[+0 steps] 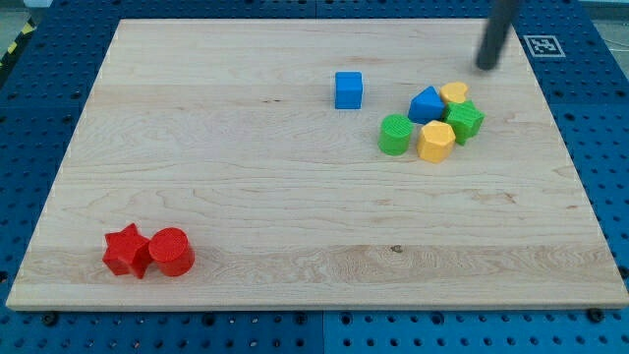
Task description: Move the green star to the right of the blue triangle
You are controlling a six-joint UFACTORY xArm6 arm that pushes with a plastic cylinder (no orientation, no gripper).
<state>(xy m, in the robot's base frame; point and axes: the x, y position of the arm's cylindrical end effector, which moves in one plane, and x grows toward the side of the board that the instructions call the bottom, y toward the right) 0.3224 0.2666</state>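
My tip [486,67]: the bare lower end of my dark rod, near the view's top right. It has no jaws to open or close, so it holds nothing and touches no block.
Tip and cluster: I stand above and slightly right of the cluster, apart from it; the yellow block at the cluster's top is the nearest to me.
Green star [465,120]: on the right edge of the cluster, touching the yellow hexagon to its lower left and just below the yellow block.
Blue triangle [427,104]: just left of the green star, in the cluster's upper middle.
Yellow block [455,93]: rounded, shape unclear, tucked behind the blue triangle and the green star.
Yellow hexagon [435,142]: at the cluster's bottom, below the blue triangle.
Green cylinder [395,135]: at the cluster's left end, beside the yellow hexagon.
Blue cube [348,89]: alone, left of the cluster, near it but not touching.
Red star [127,251] and red cylinder [171,252]: side by side and touching, far off at the view's bottom left.
Wooden board [246,177]: carries all the blocks.
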